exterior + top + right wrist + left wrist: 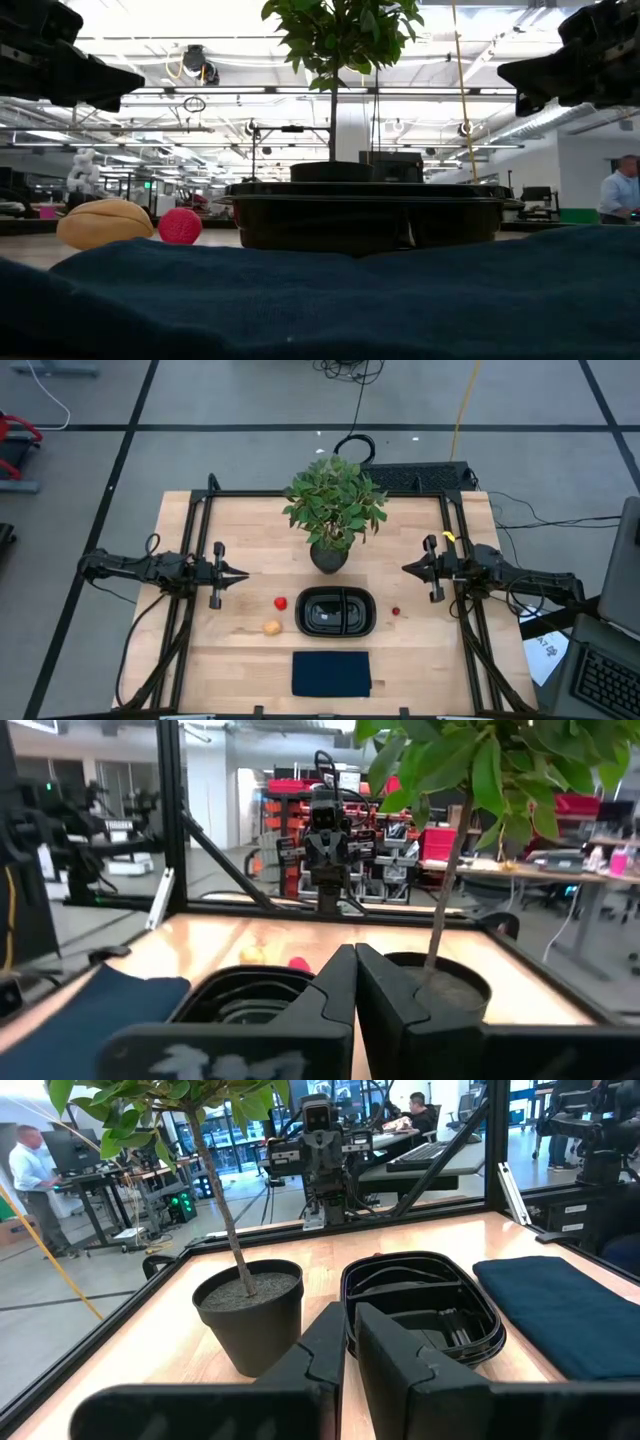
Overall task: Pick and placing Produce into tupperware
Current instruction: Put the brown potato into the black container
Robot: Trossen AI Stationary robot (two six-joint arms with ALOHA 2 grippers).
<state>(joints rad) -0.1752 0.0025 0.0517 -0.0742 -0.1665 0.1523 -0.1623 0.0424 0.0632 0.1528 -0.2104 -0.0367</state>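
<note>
The black oval tupperware [335, 611] sits at the table's middle, seemingly empty; it also shows in the left wrist view [425, 1305]. The red strawberry-like piece [281, 602] and the yellow-orange piece [271, 627] lie on the wood to its left. The small dark red berry [396, 611] lies to its right. My left gripper [244, 574] is shut and empty above the table's left side. My right gripper [406, 569] is shut and empty above the right side. Both point toward the middle.
A potted green plant [333, 510] stands just behind the tupperware, between the two grippers. A dark blue cloth [331, 673] lies flat near the front edge. A black frame rail [190, 540] runs around the table. People and desks show in the room beyond.
</note>
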